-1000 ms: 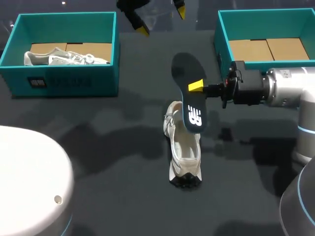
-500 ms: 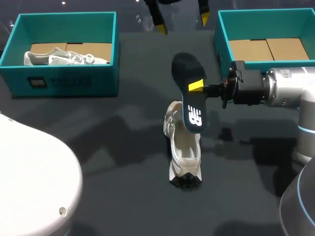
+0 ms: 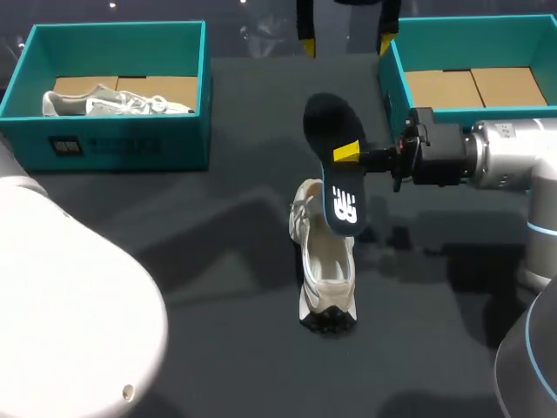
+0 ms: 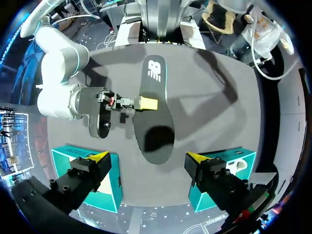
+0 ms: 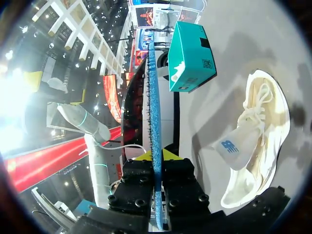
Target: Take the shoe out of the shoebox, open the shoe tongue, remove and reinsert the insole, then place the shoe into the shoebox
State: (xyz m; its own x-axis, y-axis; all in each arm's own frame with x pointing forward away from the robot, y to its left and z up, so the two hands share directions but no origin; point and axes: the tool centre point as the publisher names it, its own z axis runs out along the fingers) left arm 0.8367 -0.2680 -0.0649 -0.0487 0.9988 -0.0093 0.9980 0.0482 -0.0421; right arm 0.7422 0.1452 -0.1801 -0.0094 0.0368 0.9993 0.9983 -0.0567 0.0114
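The dark insole [image 3: 335,165] is gripped by the closed right hand [image 3: 348,153], held above the white shoe [image 3: 324,261] lying on the surface [image 3: 418,348]. The left hand [image 3: 344,39] hangs wide open, empty, at the far edge. Removal seems done; next, the insole must be angled into the shoe's opening.

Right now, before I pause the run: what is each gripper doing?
Left gripper: open, holding nothing.
Right gripper: shut on the insole.

Insole [image 3: 335,165] over wht shoe [image 3: 324,270] (tongue [image 5: 233,148] open)
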